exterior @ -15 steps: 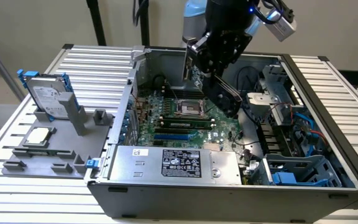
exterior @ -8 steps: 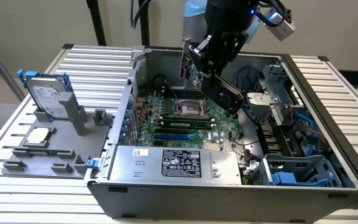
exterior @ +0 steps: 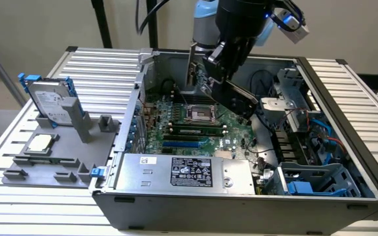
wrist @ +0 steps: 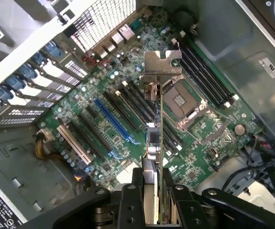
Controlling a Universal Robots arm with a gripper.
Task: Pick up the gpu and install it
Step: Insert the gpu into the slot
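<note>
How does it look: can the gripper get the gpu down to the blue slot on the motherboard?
Probably yes. The gripper holds the gpu edge-down above the motherboard; the blue slot lies bare, neighbouring slots empty. The gpu hangs nearer the CPU socket, so a sideways shift seems needed.

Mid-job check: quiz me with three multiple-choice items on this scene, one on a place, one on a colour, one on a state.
1. Where is the gpu?
A) between the fingers, over the motherboard
B) on the grey tray
C) seated in the blue slot

2. The rails on the hard drive are:
A) red
B) blue
C) yellow

3. The computer case is:
A) shut by a panel
B) draped with cloth
C) open, its inside showing

Answers: 1 A, the fingers clamp the card on edge above the board; 2 B, blue rails flank the drive; 3 C, the motherboard lies in plain sight.
</note>
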